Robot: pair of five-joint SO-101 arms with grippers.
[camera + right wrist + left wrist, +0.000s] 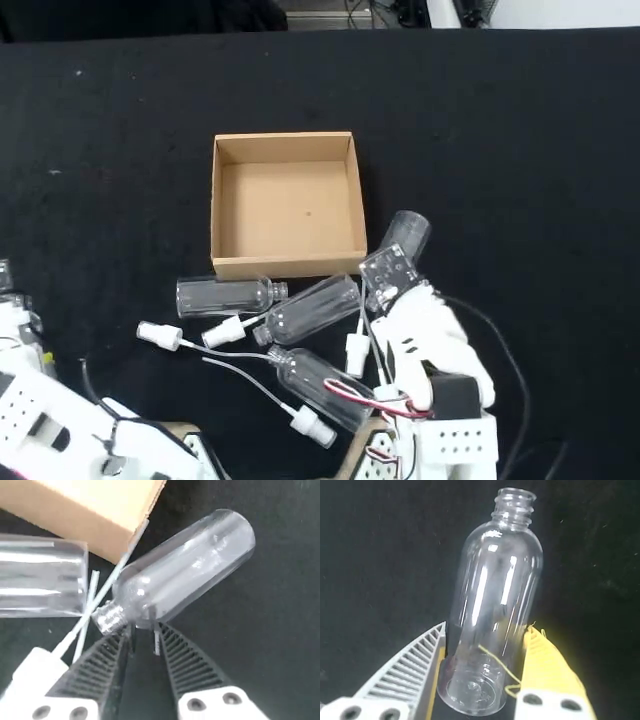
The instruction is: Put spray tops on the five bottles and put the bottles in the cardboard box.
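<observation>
A: So, where is the left hand (487,630)?
B: Clamped on an uncapped bottle (492,605), its mouth pointing away.
A: And the right hand (142,629)?
B: Narrow gap, tips just at the neck of another bottle (185,565), which lies by the lower right corner of the cardboard box (290,267).
A: The rest?
B: On the black surface (520,150) below the box, mid-frame, lie three bottles (310,308) and loose spray tops (160,335).

- We see a black table (520,150).
- An open cardboard box (290,266) sits mid-table.
- Clear bottles lie on their sides near it: bottle one (225,296) along its front wall, bottle two (312,308) just beside that, bottle three (320,388) farther out, bottle four (405,240) at the box's corner.
- White spray tops (160,335) lie among them, with their tubes trailing.
</observation>
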